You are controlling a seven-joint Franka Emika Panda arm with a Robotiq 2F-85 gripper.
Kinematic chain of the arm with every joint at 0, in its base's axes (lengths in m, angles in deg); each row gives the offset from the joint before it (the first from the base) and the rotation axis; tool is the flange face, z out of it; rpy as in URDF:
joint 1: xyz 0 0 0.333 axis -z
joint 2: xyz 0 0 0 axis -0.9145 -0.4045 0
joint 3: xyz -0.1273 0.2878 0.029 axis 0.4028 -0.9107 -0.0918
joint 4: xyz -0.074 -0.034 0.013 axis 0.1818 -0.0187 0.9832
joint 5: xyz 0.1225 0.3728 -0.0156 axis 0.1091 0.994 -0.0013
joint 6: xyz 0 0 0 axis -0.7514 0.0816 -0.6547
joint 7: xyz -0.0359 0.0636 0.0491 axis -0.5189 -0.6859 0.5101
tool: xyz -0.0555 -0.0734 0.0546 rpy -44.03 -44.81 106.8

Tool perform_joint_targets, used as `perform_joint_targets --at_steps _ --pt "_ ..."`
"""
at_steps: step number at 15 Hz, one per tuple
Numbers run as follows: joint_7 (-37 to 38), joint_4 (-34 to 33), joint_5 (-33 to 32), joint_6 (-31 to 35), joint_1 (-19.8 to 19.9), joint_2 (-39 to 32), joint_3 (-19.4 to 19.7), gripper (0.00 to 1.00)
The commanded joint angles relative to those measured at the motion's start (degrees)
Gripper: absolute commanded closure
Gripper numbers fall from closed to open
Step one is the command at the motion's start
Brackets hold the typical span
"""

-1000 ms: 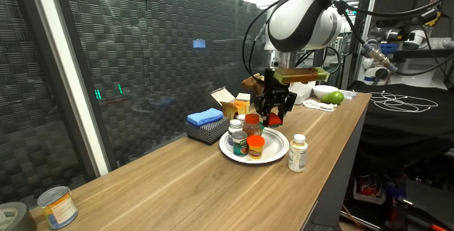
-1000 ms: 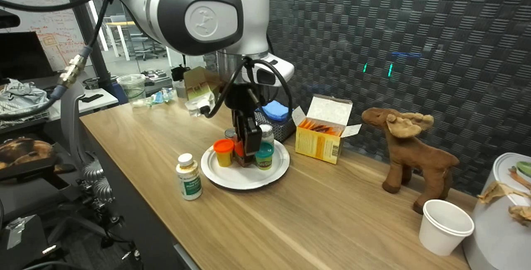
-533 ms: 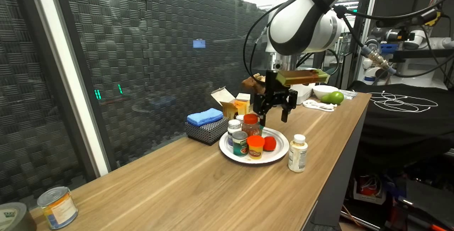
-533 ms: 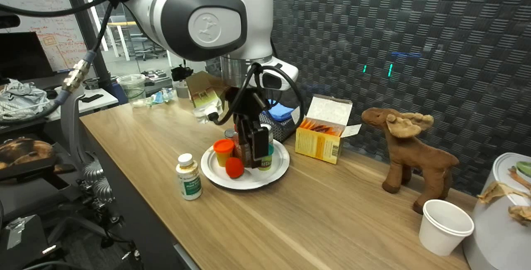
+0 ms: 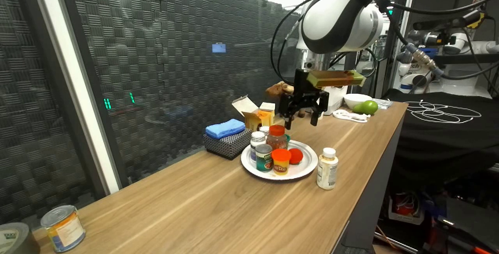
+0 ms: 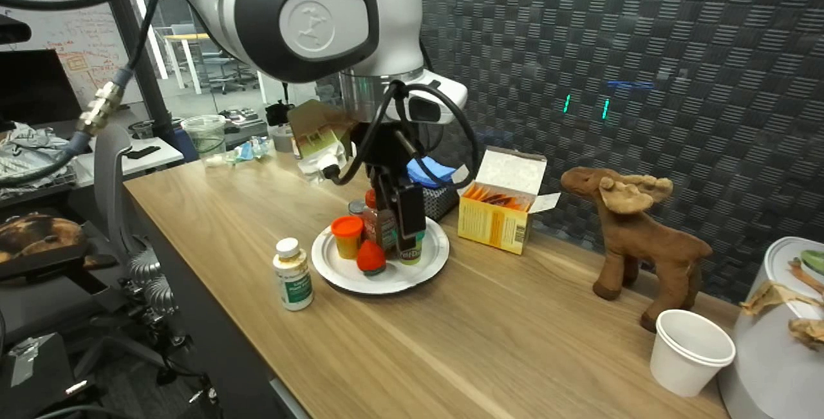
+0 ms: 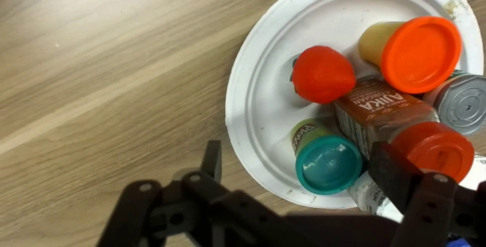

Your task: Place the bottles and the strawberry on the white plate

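My gripper [image 5: 301, 123] hangs above the white plate [image 5: 310, 159], open, with nothing between its fingers. The red strawberry [image 7: 322, 74] lies on the plate, beside a red-capped jar [image 7: 383, 106] and an orange-lidded tub [image 7: 417, 53]. Also on the plate stand a teal-lidded tub [image 7: 328, 165], a green-labelled can [image 5: 264, 158] and a white bottle [image 5: 257, 144]. Another white bottle behind them is mostly hidden. One white-capped bottle [image 6: 293, 277] stands upright on the table, off the plate. In the wrist view one finger [image 7: 391, 175] covers part of the jar.
Beside the plate are an open yellow box [image 6: 496, 213] and a mesh box with a blue cloth [image 5: 225, 128]. A toy moose [image 6: 634, 232] and white cups [image 6: 692, 351] stand farther along. A tin can [image 5: 63, 228] and tape roll [image 5: 17, 238] sit at the opposite end.
The gripper has opened and let go of the strawberry, which dropped onto the plate and shifted slightly there. The gripper has then risen a little. The bottles stand almost where they were.
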Motion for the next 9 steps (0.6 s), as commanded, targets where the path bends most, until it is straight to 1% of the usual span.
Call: perform_joint_targets --at_steps 1,2,4,6,9 --pt "2.19 5.45 -2.21 0.31 -0.84 8.13 -0.17 0.00" --pt "1.85 6.46 -1.82 -0.40 -1.01 9.86 -0.75 0.00" --pt "3.89 9.24 -3.47 -1.77 -1.91 13.63 -1.97 0.00" --pt "5.02 11.59 -3.15 -4.51 -2.72 16.56 -3.90 0.00" --pt "8.62 14.44 -3.41 -6.85 -3.61 18.90 -6.69 0.00"
